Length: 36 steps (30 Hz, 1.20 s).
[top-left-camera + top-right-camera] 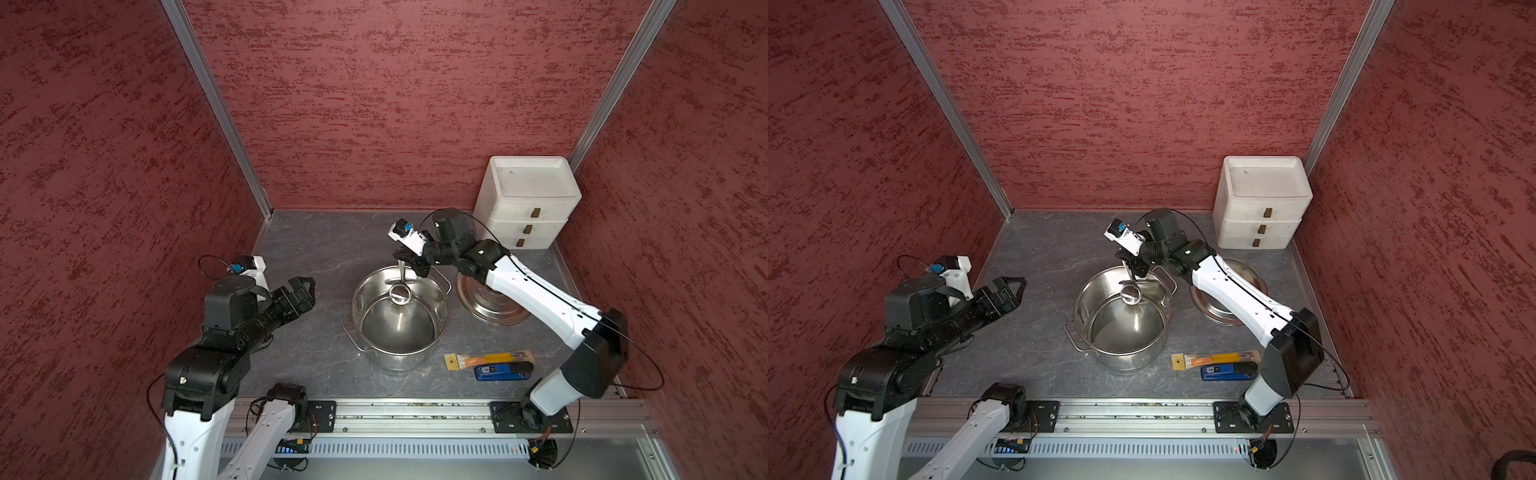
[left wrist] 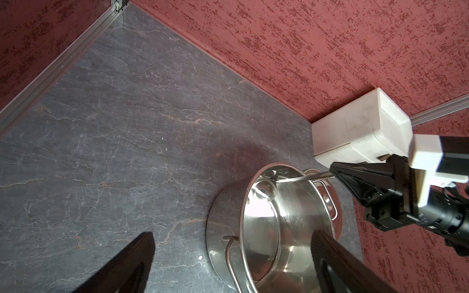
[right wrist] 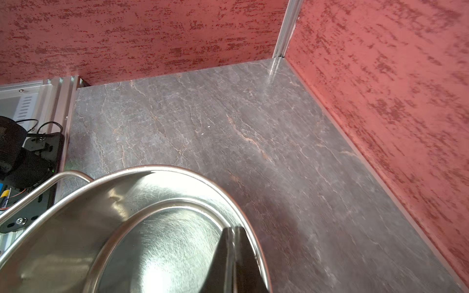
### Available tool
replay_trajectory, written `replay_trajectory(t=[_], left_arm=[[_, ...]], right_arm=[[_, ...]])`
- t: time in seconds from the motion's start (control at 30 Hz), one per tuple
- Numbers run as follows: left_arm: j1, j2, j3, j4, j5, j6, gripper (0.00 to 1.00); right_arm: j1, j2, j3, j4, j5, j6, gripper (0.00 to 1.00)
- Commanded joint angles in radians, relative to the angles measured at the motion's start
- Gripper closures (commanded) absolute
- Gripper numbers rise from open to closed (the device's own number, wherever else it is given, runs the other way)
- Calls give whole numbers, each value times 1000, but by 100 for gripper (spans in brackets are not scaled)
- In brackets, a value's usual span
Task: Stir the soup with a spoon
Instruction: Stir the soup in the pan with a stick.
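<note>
Inside the pot (image 1: 399, 362), the right gripper (image 1: 405, 257), clamped on the spoon (image 1: 400, 294) by its handle, should sweep the bowl low in wide circles, clear of the walls.

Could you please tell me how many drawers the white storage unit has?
3, stacked in the white unit at the back right corner: top drawer, middle drawer, bottom drawer, each with a brown handle. None appears hidden.

- A robot test cell staged as a kitchen corner.
- Red textured panel walls (image 1: 374, 104) are joined by bare aluminium corner posts (image 1: 216, 108).
- Two white-and-black robot arms (image 1: 536, 291) are bolted to a silver aluminium rail (image 1: 415, 411) along the grey marble-look table (image 1: 316, 249).
- A round stainless steel cooking pot (image 1: 401, 360) and its flat steel lid (image 1: 494, 311) give the kitchen look.
</note>
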Motion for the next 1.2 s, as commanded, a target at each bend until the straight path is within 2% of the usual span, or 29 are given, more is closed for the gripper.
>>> replay_trajectory(t=[0.0,0.13,0.4,0.6,0.9,1.17], left_arm=[[4,4,8,14,-3,17,0],[4,17,1,33,10,21,0],[4,21,-18,54,25,15,0],[4,18,-32,66,27,11,0],[3,2,-45,61,23,8,0],[3,-22,-51,44,9,-7,0]], right_arm=[[-38,-130,-66,-36,9,-40,100],[-49,-243,-155,-89,28,-51,100],[-48,-468,-312,-156,15,52,100],[-16,-543,-336,-169,-84,167,100],[170,-463,-269,-154,-60,216,100],[323,-234,-101,-106,-46,165,100]])
